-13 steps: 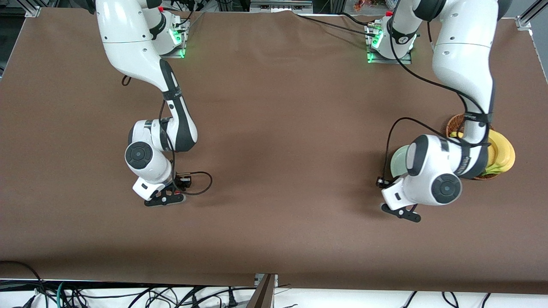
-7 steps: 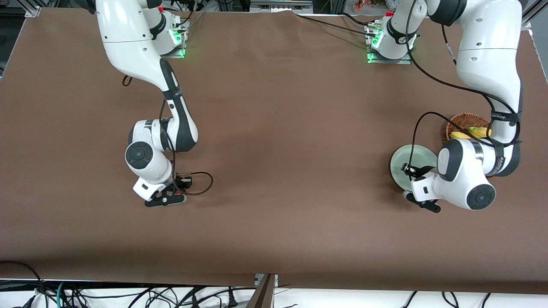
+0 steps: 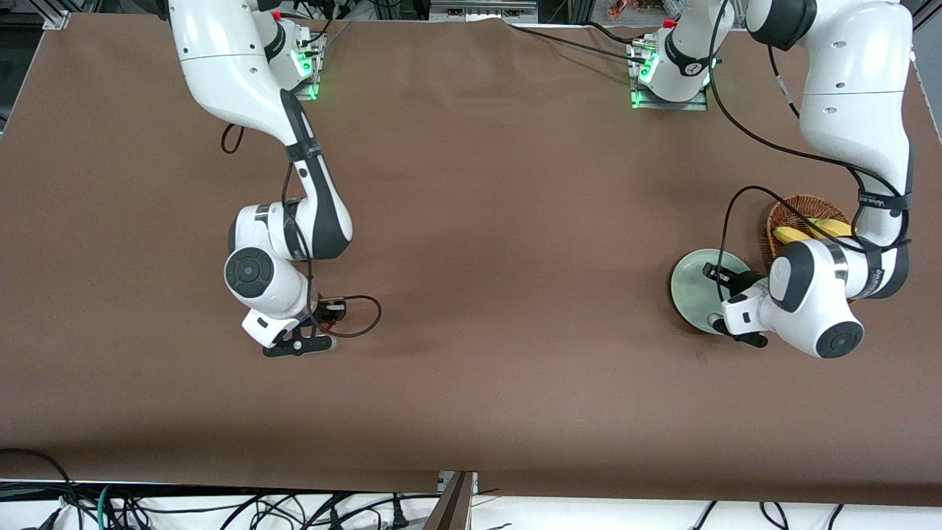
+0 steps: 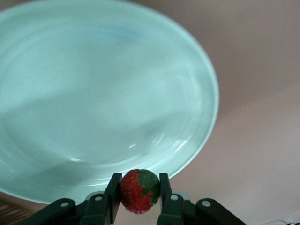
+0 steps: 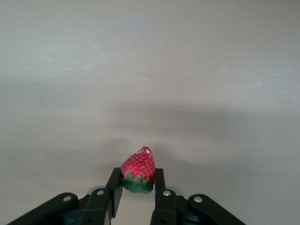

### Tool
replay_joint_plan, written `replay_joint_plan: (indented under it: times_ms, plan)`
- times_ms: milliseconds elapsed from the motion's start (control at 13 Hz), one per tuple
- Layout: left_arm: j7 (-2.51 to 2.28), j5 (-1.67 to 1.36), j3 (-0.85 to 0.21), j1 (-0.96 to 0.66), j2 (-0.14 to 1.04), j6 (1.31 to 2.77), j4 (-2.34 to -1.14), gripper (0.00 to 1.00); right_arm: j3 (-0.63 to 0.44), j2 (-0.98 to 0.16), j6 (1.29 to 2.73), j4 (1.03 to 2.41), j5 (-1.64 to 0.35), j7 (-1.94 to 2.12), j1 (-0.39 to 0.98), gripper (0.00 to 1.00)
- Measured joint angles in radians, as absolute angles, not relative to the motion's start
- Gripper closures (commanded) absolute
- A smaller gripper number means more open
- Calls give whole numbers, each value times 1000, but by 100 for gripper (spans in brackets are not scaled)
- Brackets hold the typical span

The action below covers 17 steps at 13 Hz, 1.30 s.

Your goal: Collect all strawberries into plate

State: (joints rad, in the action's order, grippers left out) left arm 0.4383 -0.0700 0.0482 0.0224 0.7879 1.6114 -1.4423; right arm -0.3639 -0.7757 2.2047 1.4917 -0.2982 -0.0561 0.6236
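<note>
In the left wrist view my left gripper [image 4: 139, 186] is shut on a red strawberry [image 4: 136, 193] with a green cap. It hangs over the rim of the pale mint-green plate [image 4: 93, 93]. The front view shows that gripper [image 3: 725, 322] at the plate's [image 3: 690, 283] right-hand side. My right gripper [image 5: 137, 180] is shut on a second strawberry [image 5: 138, 166], tip pointing away from the hand, just above the brown cloth. In the front view this gripper [image 3: 300, 338] is toward the right arm's end of the table. The plate's surface shows nothing on it.
A brown wicker basket [image 3: 796, 207] holding yellow bananas [image 3: 802, 230] stands beside the plate, partly hidden by the left arm. A black cable [image 3: 360, 316] loops off the right hand. The brown cloth covers the whole table.
The left arm has carried its strawberry from the bare cloth to the plate's rim. The right gripper has shut on its strawberry and shifted slightly toward the table's middle.
</note>
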Motion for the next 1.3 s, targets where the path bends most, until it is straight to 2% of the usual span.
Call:
replay_joint_plan:
  times_ms: [77, 537, 844, 997, 1304]
  plan:
    - [438, -56, 48, 26, 788, 1612, -1442, 0, -363, -775, 2182, 1477, -299, -102, 641, 69]
    - [437, -40, 32, 10, 786, 1616, -1385, 0, -358, -772, 2102, 1410, -317, -434, 764, 69]
    - [407, -41, 23, -47, 782, 1617, -1312, 0, -313, -771, 2104, 1379, -420, -629, 815, 68]
    - [356, -41, 24, -93, 781, 1617, -1290, 0, -267, -771, 2131, 1363, -425, -731, 814, 68]
    - [321, -40, 28, -115, 781, 1617, -1251, 0, -152, -792, 2315, 1363, -427, -938, 815, 68]
